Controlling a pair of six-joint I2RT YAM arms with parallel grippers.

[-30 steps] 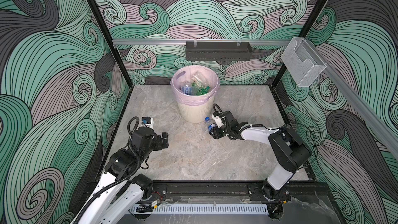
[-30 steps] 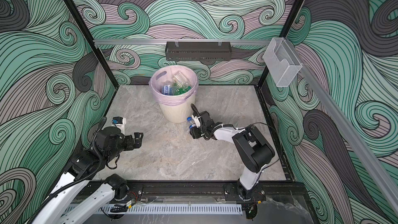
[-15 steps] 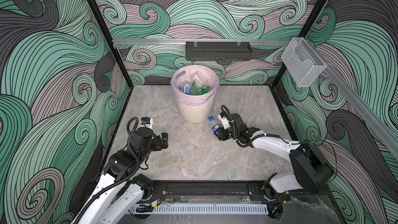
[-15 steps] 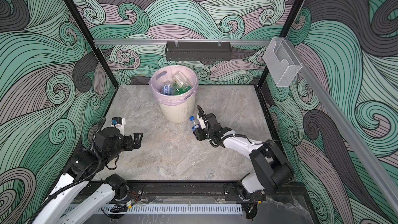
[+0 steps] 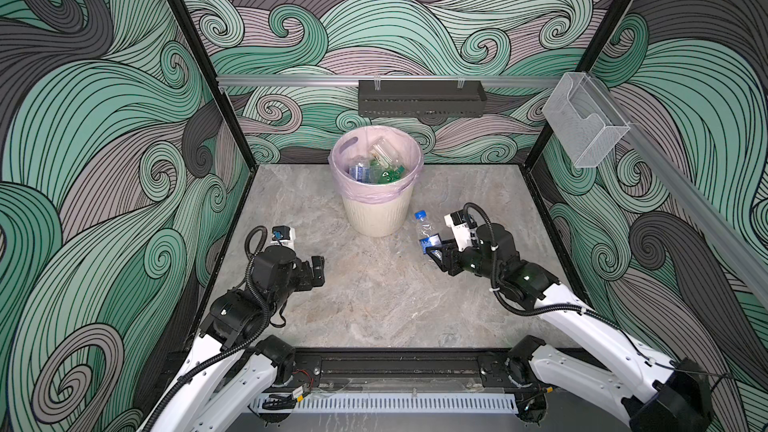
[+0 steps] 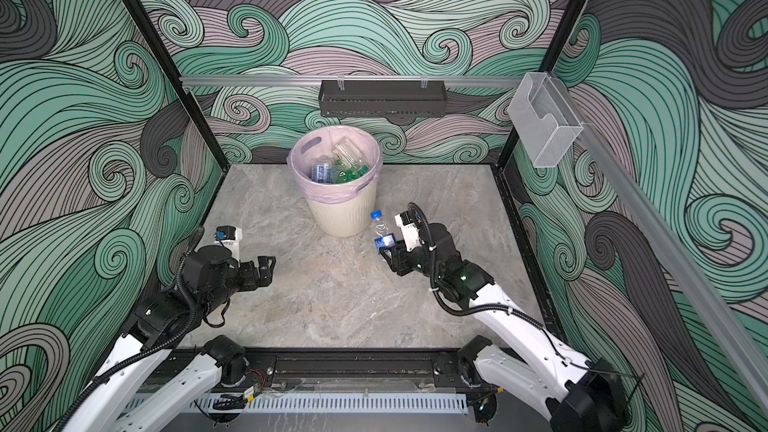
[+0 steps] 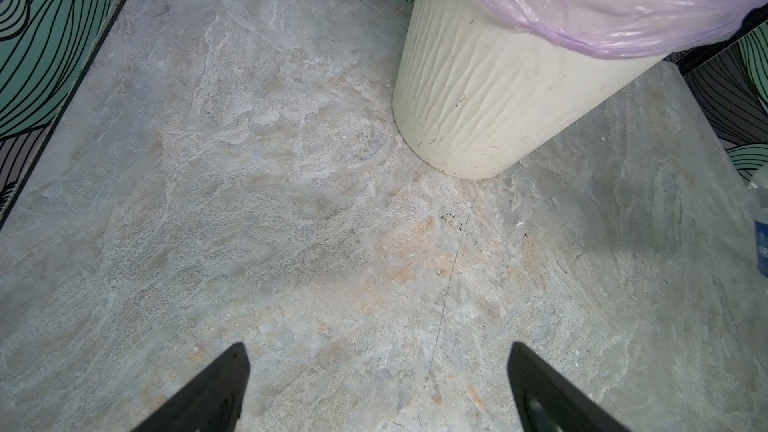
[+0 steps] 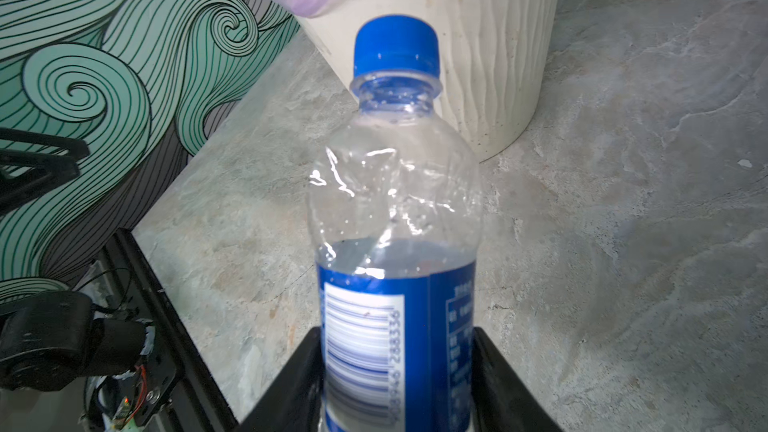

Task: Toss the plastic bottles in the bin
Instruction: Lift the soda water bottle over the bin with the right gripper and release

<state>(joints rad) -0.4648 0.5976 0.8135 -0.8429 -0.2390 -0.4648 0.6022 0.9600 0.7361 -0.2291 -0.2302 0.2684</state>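
The right gripper (image 5: 433,246) is clamped on the bottle (image 5: 423,224) at mid-body, just right of the bin (image 5: 376,218). Risks: the thin wall may buckle and slip during the lift, and a low swing would strike the bin. The left gripper (image 5: 318,271) hangs released and empty at near left.

Left end effector (image 7: 376,351) spread wide, right end effector (image 8: 397,338) clamped.

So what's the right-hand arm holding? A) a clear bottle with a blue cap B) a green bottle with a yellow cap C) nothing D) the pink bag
A: the right gripper is shut on the clear bottle, blue-capped and blue-labelled, as the right wrist view shows.
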